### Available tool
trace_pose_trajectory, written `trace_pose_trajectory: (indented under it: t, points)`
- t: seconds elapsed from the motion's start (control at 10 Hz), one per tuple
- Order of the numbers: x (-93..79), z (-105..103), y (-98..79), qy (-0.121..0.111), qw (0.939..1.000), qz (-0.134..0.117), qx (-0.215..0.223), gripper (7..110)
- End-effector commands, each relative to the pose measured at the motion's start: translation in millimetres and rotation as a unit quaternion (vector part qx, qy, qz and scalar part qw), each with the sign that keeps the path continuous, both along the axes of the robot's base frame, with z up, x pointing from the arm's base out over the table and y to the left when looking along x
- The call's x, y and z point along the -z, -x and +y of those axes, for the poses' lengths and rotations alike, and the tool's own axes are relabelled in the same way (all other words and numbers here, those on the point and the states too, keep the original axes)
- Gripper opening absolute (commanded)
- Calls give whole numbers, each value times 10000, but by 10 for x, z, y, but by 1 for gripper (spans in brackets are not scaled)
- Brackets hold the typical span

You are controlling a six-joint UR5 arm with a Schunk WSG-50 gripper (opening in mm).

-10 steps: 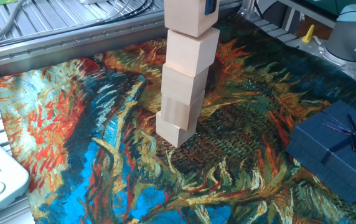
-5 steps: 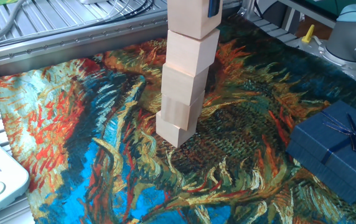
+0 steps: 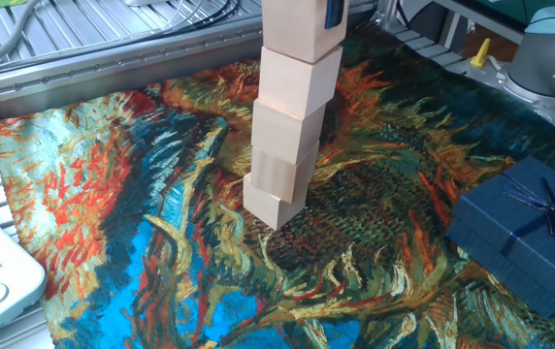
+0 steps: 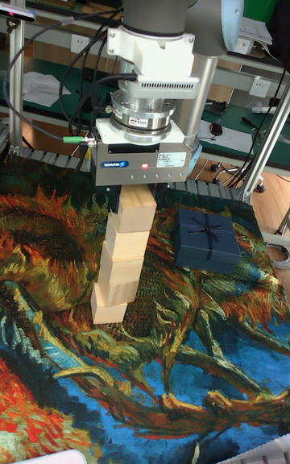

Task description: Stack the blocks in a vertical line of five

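blocks point(image 4: 121, 271) — pale wood | gift box point(image 3: 525, 233) — dark blue | cloth point(image 3: 142, 223) — swirling orange-blue-green paint strokes

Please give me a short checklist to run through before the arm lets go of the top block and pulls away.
1. Five blocks in the stack: ok, five show in the tall fixed view.
2. Top block seated on the one below: ok, the faces appear to meet.
3. Column alignment: not ok, the blocks are twisted and stepped sideways, so the line leans.
4. End effector state: ok, the fingers are still closed on the top block.
5. Bottom block flat on the painted cloth: ok.
6. Blue gift box clear of the stack: ok, it stands apart to one side.
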State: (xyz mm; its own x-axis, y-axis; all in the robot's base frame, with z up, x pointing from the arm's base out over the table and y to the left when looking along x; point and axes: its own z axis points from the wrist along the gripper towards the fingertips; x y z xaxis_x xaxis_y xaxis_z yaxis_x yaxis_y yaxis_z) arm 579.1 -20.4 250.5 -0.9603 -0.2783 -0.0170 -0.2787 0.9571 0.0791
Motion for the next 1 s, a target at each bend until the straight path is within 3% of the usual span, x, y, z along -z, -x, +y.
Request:
trace_pose_trajectory:
  t: [0.0,0.5,0.9]
  points:
    - [-37,13,-55,-66,9999,-141,-37,22]
    - [-72,32,-210,-102,9982,-566,-147,22]
    - [-79,8,-56,-112,9985,-526,-127,22]
